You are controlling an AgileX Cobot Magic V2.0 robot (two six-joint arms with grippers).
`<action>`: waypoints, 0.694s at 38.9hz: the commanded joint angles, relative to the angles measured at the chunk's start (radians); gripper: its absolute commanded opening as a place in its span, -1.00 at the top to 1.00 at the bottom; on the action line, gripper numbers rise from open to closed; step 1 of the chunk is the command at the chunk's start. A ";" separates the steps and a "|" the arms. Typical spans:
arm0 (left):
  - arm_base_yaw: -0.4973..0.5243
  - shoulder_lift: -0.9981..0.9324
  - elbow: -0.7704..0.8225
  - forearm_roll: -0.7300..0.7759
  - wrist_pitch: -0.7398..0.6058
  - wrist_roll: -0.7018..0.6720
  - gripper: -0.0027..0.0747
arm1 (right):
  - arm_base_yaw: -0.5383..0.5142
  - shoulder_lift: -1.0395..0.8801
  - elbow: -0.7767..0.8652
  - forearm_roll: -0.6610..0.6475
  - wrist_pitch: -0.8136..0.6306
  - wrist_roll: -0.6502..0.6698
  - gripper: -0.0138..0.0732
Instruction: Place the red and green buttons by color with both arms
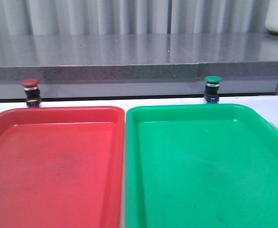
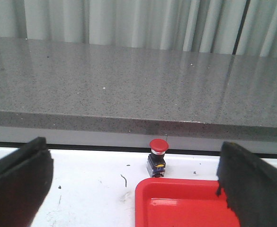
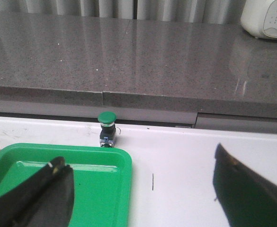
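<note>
Dark red mushroom-cap button (image 1: 30,92) stands upright on the white table just behind the red plastic tray (image 1: 53,166); green-capped button (image 1: 212,88) behind the green tray (image 1: 210,166). Your left gripper (image 2: 133,189) and right gripper (image 3: 143,189) both gape empty; each button lies straight ahead, well apart.

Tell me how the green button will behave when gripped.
The green button stands upright on a narrow base under a wider cap, so a sideways nudge could tip it. It looks rigid. The domed cap may slip; the squarer body seems a safer hold.
</note>
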 commanded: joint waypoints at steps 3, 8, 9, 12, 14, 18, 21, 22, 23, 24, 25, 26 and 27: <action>0.001 0.018 -0.039 -0.006 -0.121 -0.005 -0.82 | -0.006 0.013 -0.037 -0.009 -0.074 -0.001 -0.77; -0.001 0.103 -0.052 -0.002 -0.192 -0.005 -0.82 | -0.006 0.013 -0.037 -0.009 -0.074 -0.001 -0.77; -0.004 0.126 -0.063 -0.002 -0.192 -0.005 -0.82 | -0.006 0.013 -0.037 -0.009 -0.074 -0.001 -0.77; -0.012 0.238 -0.102 -0.002 -0.190 -0.005 -0.82 | -0.006 0.013 -0.037 -0.009 -0.074 -0.001 -0.77; -0.024 0.308 -0.134 -0.002 -0.183 -0.003 -0.82 | -0.006 0.013 -0.037 -0.009 -0.074 -0.001 -0.77; -0.050 0.459 -0.226 0.003 -0.134 -0.003 -0.82 | -0.006 0.013 -0.037 -0.009 -0.074 -0.001 -0.77; -0.075 0.567 -0.306 0.005 -0.084 -0.003 -0.82 | -0.006 0.013 -0.037 -0.009 -0.074 -0.001 -0.77; -0.084 0.610 -0.336 0.005 -0.065 -0.003 -0.82 | -0.006 0.013 -0.037 -0.009 -0.074 -0.001 -0.77; -0.089 0.654 -0.360 0.005 -0.045 -0.003 -0.82 | -0.006 0.013 -0.037 -0.009 -0.074 -0.001 -0.77; -0.095 0.686 -0.392 0.005 -0.030 -0.003 -0.82 | -0.006 0.013 -0.037 -0.009 -0.074 -0.001 -0.77; -0.100 0.730 -0.419 0.005 -0.004 -0.003 -0.82 | -0.006 0.013 -0.037 -0.009 -0.074 -0.001 -0.77; -0.105 0.762 -0.456 0.005 0.020 -0.003 -0.82 | -0.006 0.013 -0.037 -0.009 -0.074 -0.001 -0.77; -0.107 0.807 -0.485 0.005 0.055 -0.003 -0.82 | -0.006 0.013 -0.037 -0.009 -0.074 -0.001 -0.77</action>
